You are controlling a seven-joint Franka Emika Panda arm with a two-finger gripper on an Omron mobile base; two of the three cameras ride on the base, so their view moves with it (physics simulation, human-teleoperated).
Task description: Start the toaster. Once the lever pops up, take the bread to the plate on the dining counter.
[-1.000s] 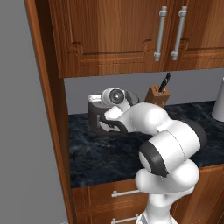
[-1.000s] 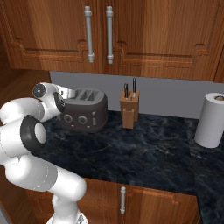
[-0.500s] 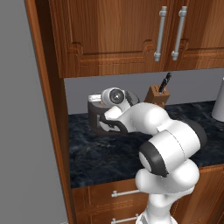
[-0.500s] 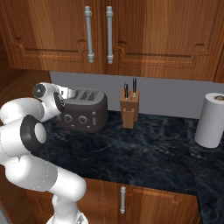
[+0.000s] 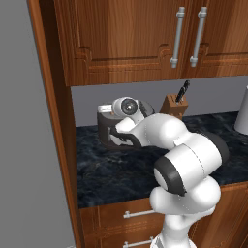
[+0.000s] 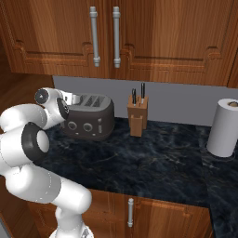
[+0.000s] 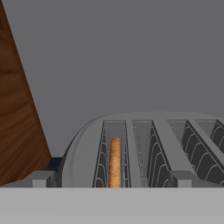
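**Arm parked at the toaster, bread down in its slot**

Nothing has moved since the earlier frames: arm, toaster and everything else on the counter sit where they were.

Wooden cabinets [image 6: 139,37] hang over a black marbled counter [image 6: 139,162]. The toaster [image 6: 90,118] stands at the counter's back left corner, close to the wall and beside a wooden side panel [image 5: 53,121]. A paper towel roll [image 6: 225,128] stands near the counter's back right end. A knife block [image 6: 138,118] sits along the back edge, just right of the toaster. The gripper [image 7: 111,183] hovers at the toaster's left end, its fingers spread wide and holding nothing. The bread [image 7: 114,162] stands upright, sunk in the slot nearest that end.
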